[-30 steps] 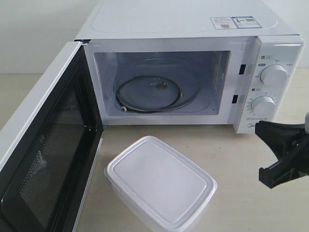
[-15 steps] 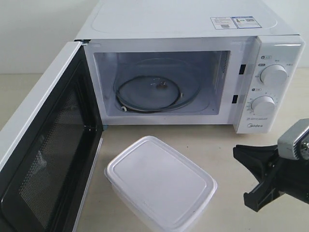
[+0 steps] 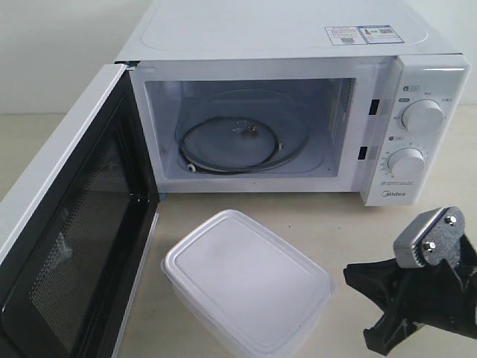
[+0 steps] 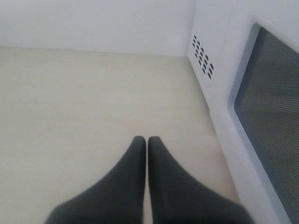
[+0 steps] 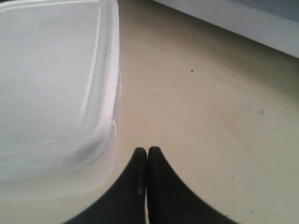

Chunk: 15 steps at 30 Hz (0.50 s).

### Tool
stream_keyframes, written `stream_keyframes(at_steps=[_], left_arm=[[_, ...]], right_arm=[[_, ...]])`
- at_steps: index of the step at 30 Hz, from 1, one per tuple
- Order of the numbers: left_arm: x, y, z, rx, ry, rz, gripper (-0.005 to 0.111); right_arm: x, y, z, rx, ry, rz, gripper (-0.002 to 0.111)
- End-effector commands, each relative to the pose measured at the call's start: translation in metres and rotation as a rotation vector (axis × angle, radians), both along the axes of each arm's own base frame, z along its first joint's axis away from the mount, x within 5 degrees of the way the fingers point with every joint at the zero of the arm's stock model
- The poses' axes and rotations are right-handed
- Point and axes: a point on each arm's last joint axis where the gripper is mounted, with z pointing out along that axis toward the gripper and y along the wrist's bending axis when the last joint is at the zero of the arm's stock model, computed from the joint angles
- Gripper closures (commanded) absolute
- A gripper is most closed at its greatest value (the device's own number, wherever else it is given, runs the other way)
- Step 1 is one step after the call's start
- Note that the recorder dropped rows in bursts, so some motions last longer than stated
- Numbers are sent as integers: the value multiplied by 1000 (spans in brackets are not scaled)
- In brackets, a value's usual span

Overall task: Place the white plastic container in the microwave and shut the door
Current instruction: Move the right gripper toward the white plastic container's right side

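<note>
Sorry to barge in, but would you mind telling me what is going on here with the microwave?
A two-arm robot is set to load the microwave. Its door stands wide open and a coiled dark cable lies on the turntable. The lidded container sits on the table in front, not yet inside. The right gripper is shut, close beside the container and holding nothing. The left gripper is shut too, over the table by the door's outer side.

The right gripper (image 5: 147, 150) has dropped lower and leftward, nearer the white plastic container (image 3: 246, 287).
</note>
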Motion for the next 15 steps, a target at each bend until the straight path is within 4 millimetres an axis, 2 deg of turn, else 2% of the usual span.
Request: stream_keyframes(at_steps=[1,6,11,15], left_arm=[[0,1,2,16,-20,6,103],[0,1,2,16,-20,6,103],[0,1,2,16,-20,6,103],[0,1,2,16,-20,6,103]], right_arm=[[3,17,-2,-64,-6,114,108],[6,31,-3,-124,-20,143,108],[-2,48,-4,-131,-20,235,108],[-10,57,-3,-207,-15,311,108]])
